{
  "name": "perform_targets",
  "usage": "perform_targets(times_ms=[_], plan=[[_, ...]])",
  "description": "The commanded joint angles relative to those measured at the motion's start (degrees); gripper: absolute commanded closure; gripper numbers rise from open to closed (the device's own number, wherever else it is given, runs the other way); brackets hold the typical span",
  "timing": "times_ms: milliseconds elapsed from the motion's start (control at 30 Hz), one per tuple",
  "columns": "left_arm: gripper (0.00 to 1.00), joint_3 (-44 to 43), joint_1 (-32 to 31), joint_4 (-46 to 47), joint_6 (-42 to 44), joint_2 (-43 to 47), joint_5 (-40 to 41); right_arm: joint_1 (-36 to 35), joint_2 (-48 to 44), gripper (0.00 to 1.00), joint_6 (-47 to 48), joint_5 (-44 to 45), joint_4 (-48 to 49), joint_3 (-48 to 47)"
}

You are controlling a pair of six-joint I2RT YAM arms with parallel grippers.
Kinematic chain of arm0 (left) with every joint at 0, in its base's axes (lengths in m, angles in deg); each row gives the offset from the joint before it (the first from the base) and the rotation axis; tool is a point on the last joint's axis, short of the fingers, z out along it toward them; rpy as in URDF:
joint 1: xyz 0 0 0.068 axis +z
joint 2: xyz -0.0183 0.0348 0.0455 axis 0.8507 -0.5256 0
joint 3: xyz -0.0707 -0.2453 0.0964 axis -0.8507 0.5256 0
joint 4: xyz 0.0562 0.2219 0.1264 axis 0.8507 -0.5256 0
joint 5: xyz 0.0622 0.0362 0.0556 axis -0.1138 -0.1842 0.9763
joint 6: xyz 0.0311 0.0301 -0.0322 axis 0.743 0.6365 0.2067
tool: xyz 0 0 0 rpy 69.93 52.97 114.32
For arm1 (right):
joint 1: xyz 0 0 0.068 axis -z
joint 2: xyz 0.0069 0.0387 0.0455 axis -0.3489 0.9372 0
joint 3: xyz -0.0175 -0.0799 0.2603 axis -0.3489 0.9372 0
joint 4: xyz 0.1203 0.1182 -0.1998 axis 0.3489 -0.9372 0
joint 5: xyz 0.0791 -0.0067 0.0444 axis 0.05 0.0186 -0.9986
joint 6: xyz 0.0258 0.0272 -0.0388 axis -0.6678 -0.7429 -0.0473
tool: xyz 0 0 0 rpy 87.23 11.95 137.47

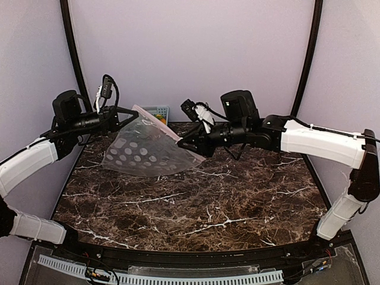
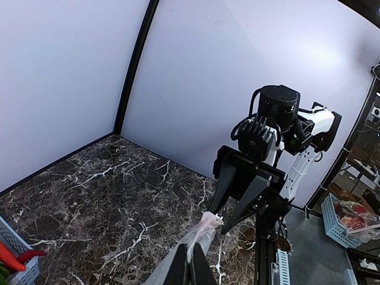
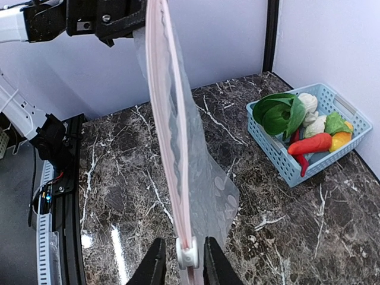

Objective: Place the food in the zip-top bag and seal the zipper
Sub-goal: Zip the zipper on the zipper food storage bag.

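Note:
The clear dotted zip-top bag (image 1: 142, 151) hangs stretched between my two grippers above the table. Its pinkish zipper (image 1: 157, 123) runs along the top edge, and in the right wrist view it (image 3: 169, 136) stands on edge. My left gripper (image 1: 122, 113) is shut on the bag's far corner (image 2: 199, 246). My right gripper (image 3: 186, 264) is open, with its fingers either side of the white slider (image 3: 187, 252) at the zipper's near end. The food lies in the light-blue basket (image 3: 279, 154): a green leafy piece (image 3: 276, 113), a red-orange one (image 3: 309, 144), a white one (image 3: 309, 101) and a yellow one (image 3: 341, 139).
The basket (image 1: 155, 111) stands at the back of the marble table, behind the bag, near the back wall. Black frame posts run up both back corners. A second basket (image 2: 341, 219) sits off the table beyond the right arm's base.

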Motion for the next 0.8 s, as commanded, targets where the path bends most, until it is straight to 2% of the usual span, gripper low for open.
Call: perform_targets(times_ms=[0,200,767], plan=[[0.99,-1.68,-0.28,-0.48,1.00,0.41,-0.24,0.41,-0.15,0.83,0.35,-1.74,1.25,-0.98],[0.99,-1.67,-0.21,-2.29,2.67,1.35,2.44,0.41,-0.94,0.96,-0.07,-3.04,1.69,0.99],[0.99,-1.92,-0.20,-4.31,4.05,1.88,4.69,-0.28,-4.58,0.97,-1.15,-4.88,-6.13,9.47]])
